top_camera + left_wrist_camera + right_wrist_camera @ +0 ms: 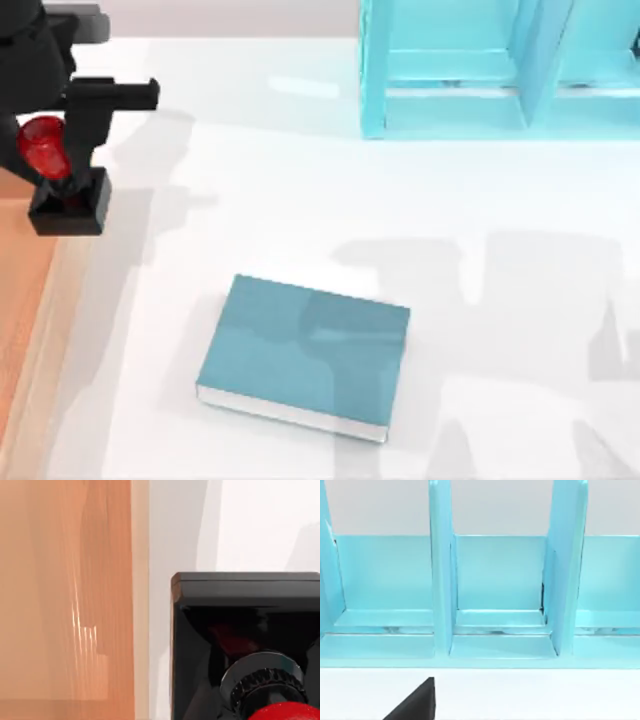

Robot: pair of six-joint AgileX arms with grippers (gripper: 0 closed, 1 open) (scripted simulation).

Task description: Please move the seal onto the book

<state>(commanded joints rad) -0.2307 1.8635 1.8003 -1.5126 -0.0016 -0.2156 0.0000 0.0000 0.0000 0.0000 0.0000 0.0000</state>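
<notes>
The left gripper (50, 150) is gripping the red-knobbed, black-based seal (62, 180) with its fingers at the worktop's (300, 200) left edge, well apart from the flat teal hardcover book (305, 355).

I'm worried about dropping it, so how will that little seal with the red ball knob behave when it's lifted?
The seal looks rigid, so it likely won't flex. Its glossy red knob is rounded and probably slippery, so a grip there may slide. The tall knob over a small square base suggests it could tip if set down crooked on the book. The left gripper is at it.
</notes>
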